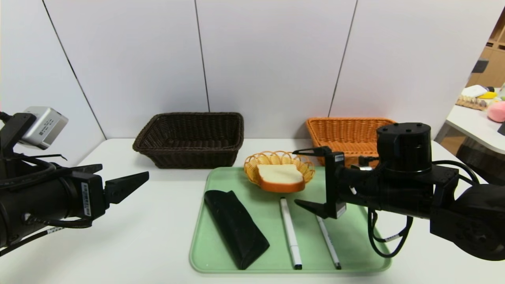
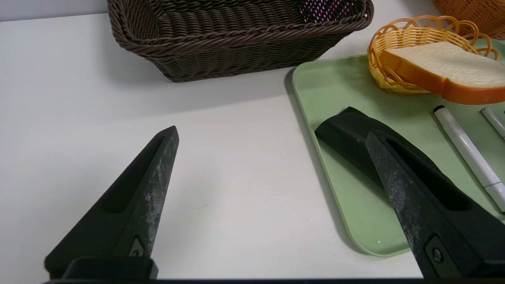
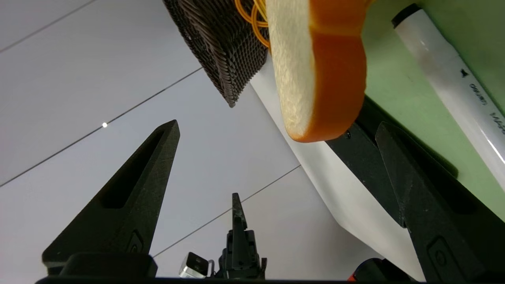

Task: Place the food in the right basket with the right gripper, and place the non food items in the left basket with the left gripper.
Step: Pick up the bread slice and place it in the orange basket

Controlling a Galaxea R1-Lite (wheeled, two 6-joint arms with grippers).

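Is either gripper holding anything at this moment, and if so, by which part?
Nothing is held: the left gripper stands open over the table, and the right gripper is open beside the bread slice.

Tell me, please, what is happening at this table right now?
The robot is not holding anything. Its right end effector is open beside the bread slice, which rests on the small wicker basket. The left end effector is open over the table, left of the green tray. The black pouch and two white markers lie on the tray, not yet sorted into the dark basket or the orange one.
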